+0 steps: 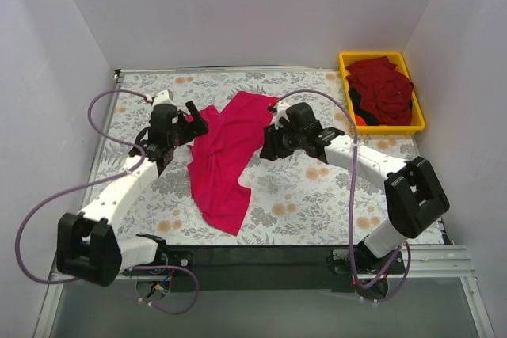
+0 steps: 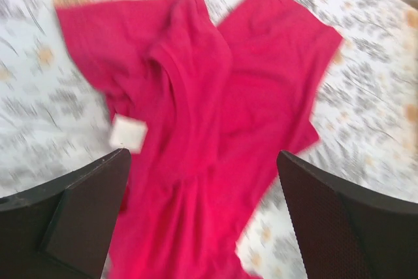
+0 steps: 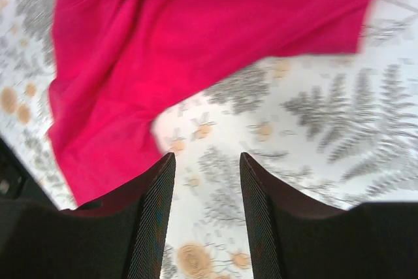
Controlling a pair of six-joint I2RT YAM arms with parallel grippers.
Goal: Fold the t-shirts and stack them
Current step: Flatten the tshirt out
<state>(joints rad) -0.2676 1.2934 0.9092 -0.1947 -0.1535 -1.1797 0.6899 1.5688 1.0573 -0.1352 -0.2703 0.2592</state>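
A bright magenta-pink t-shirt point(image 1: 226, 160) lies crumpled lengthwise on the flowered table, running from the far middle to the near middle. It also shows in the left wrist view point(image 2: 222, 129), with a white label point(image 2: 127, 133) at its collar, and in the right wrist view point(image 3: 163, 50). My left gripper point(image 1: 190, 124) is open and empty above the shirt's left edge. My right gripper point(image 1: 268, 142) is open and empty just right of the shirt, over bare table. Darker crimson t-shirts point(image 1: 382, 89) lie heaped in the yellow bin point(image 1: 420, 112).
The yellow bin stands at the far right corner of the table. White walls close in the left, back and right sides. The flowered tablecloth point(image 1: 317, 195) shows on both sides of the shirt. Purple cables loop beside each arm.
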